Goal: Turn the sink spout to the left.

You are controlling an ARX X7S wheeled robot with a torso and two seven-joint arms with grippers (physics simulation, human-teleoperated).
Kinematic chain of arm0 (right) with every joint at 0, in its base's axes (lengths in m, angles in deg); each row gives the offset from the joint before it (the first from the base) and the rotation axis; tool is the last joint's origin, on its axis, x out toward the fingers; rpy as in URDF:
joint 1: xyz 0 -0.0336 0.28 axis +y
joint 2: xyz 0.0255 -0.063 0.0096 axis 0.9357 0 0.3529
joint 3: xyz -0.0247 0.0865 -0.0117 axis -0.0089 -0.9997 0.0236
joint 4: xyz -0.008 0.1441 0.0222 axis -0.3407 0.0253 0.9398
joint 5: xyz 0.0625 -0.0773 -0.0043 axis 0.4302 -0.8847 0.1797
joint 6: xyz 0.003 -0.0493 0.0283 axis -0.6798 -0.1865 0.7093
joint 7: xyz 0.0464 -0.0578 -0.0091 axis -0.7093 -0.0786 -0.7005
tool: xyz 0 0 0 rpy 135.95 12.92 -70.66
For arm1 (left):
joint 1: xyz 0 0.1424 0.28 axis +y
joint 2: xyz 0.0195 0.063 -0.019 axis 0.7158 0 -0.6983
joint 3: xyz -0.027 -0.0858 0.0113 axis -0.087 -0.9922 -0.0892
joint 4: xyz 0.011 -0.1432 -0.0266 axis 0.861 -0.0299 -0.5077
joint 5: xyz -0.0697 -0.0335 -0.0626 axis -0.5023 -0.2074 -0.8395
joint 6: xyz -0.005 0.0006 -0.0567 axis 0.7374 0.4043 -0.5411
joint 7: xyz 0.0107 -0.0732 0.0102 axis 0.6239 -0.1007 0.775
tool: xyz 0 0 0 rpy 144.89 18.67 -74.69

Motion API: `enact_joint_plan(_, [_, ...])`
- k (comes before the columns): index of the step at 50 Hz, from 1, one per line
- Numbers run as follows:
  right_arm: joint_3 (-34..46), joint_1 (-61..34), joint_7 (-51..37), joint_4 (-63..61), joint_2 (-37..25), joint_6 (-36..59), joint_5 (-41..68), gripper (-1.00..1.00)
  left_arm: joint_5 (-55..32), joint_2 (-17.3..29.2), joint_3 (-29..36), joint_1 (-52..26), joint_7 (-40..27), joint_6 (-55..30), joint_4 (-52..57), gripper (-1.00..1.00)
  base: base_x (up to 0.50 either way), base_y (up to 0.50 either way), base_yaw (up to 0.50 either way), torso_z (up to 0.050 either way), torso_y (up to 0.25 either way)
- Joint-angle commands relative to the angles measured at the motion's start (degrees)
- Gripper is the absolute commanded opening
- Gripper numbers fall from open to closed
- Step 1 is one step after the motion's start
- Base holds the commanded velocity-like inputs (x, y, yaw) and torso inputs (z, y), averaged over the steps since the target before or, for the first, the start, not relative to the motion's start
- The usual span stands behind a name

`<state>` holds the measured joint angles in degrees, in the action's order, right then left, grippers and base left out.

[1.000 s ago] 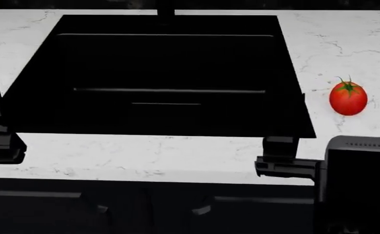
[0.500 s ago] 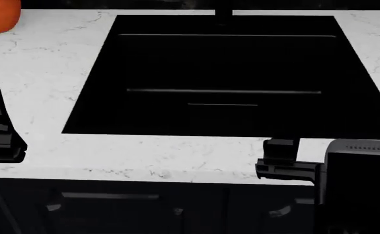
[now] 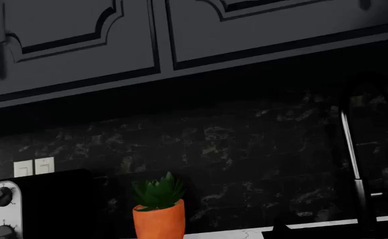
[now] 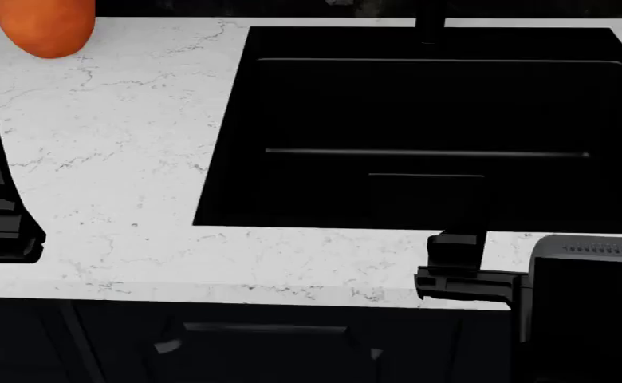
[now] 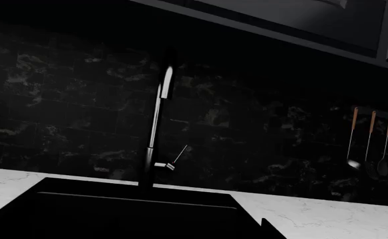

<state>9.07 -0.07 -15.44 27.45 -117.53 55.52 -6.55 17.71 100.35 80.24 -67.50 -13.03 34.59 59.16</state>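
- Black sink spout (image 5: 155,129) stands at 12 o'clock behind the sink (image 4: 428,128), untouched.
- Both grippers wait low, far away; I cannot tell their finger state, too dark.

Slim black sink spout (image 5: 155,134) upright at sink's 12 o'clock rim, small side lever; black rectangular sink (image 4: 428,136) set in marble.
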Motion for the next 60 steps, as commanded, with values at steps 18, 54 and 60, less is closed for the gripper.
enact_joint_plan(18, [-0.17, 1.07, 0.31, -0.1, -0.45, -1.19, 0.31, 1.0, -0.3, 0.31, 1.0, -0.68, -0.53, -0.07, -0.34, 1.0, 0.26, 0.04, 0.0, 0.0, 0.0])
enact_joint_plan(54, [-0.73, 0.6, 0.42, -0.4, -0.87, -1.0, 1.45, 1.0, -0.95, 0.55, 1.82, -1.46, -1.11, -0.03, -0.88, 1.0, 0.22, 0.01, 0.0, 0.0, 0.0])
enact_joint_plan(60, [-0.81, 0.77, 0.26, -0.64, -0.86, -1.05, 1.55, 1.0, -1.17, 0.7, 1.7, -1.3, -1.21, -0.15, -0.62, 1.0, 0.26, 0.0, 0.0, 0.0, 0.0])
